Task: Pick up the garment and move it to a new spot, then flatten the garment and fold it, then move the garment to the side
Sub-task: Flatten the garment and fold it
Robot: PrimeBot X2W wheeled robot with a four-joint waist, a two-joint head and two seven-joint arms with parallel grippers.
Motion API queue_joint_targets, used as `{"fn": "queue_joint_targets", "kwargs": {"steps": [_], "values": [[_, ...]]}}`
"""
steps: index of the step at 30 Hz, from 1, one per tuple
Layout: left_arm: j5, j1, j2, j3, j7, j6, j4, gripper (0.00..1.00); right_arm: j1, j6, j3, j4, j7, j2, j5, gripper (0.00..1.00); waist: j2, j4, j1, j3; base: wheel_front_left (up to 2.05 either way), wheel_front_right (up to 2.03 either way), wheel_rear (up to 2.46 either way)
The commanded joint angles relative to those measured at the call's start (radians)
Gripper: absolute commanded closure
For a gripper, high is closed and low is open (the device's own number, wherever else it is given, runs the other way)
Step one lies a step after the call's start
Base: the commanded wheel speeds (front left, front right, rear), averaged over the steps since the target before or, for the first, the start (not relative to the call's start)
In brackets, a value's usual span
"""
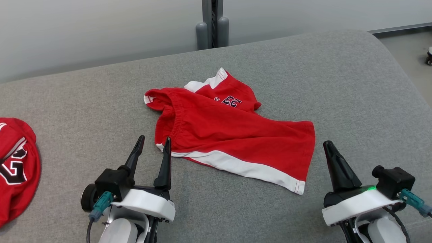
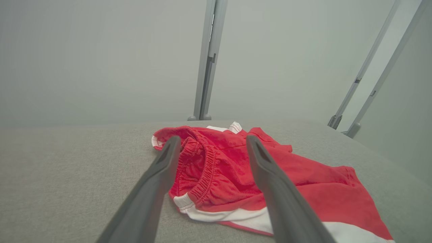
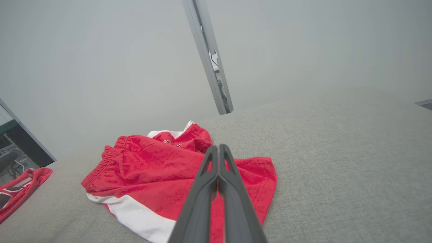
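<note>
The garment (image 1: 229,131) is a pair of red shorts with white side stripes and a number print, lying rumpled in the middle of the grey padded table (image 1: 303,67). My left gripper (image 1: 153,143) stands open at the waistband corner near the table's front, one finger over the fabric edge. In the left wrist view the garment (image 2: 236,175) lies between and beyond its spread fingers (image 2: 162,168). My right gripper (image 1: 329,146) is shut with nothing in it, just right of the leg hem. The right wrist view has its fingers (image 3: 217,158) pressed together above the garment (image 3: 152,172).
A second red garment (image 1: 15,165) with a black-and-white number lies at the table's left edge, also seen as red cloth (image 3: 20,189) in the right wrist view. A grey post (image 1: 212,23) stands behind the table. The table's right edge drops to the floor (image 1: 408,47).
</note>
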Motion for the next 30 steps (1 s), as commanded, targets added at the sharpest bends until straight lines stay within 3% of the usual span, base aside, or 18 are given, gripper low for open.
{"fn": "queue_joint_targets", "kwargs": {"steps": [1,11,13,14,15,16,17,25,30], "values": [[-0.006,0.011,0.004,0.004,-0.003,0.004,-0.004,0.00,0.016,0.000,-0.014,-0.024,-0.002,0.000,-0.015,1.00,0.0000,-0.002,0.0000,-0.004,0.00,0.00,0.00],[-0.026,0.066,0.004,-0.017,-0.003,0.006,-0.015,0.00,0.147,0.000,-0.150,-0.270,-0.002,0.058,-0.179,1.00,0.0000,0.009,0.0000,-0.044,0.00,0.00,0.00],[-0.033,0.080,0.004,-0.022,-0.003,0.011,-0.019,0.00,0.178,0.000,-0.171,-0.301,-0.002,0.067,-0.191,0.75,0.0000,0.012,0.0000,-0.050,0.00,0.00,0.00],[-0.034,0.086,0.004,-0.026,-0.003,0.013,-0.023,0.00,0.191,0.000,-0.182,-0.316,-0.002,0.071,-0.198,0.74,0.0000,0.013,0.0000,-0.053,0.00,0.00,0.00],[-0.038,0.095,0.004,-0.033,-0.003,0.015,-0.025,0.00,0.201,0.000,-0.188,-0.331,-0.002,0.076,-0.202,0.62,0.0000,0.015,0.0000,-0.055,0.00,0.00,0.00],[-0.039,0.103,0.004,-0.041,-0.003,0.013,-0.026,0.00,0.213,0.000,-0.190,-0.338,-0.002,0.078,-0.209,0.16,0.0000,0.017,0.0000,-0.057,0.00,0.00,0.00],[-0.041,0.109,0.004,-0.047,-0.003,0.016,-0.026,0.00,0.224,0.000,-0.186,-0.336,-0.002,0.080,-0.212,0.00,0.0000,0.019,0.0000,-0.059,0.00,0.00,0.00],[-0.056,0.097,0.004,-0.055,-0.003,0.029,-0.035,0.00,0.221,0.000,-0.188,-0.340,-0.002,0.081,-0.209,0.00,0.0000,0.040,0.0000,-0.059,0.00,0.00,0.00],[-0.048,0.100,0.004,-0.046,-0.003,0.030,-0.038,0.00,0.242,0.000,-0.177,-0.263,-0.002,0.082,-0.181,0.00,0.0000,0.054,0.0000,-0.055,0.00,0.00,0.00]]}}
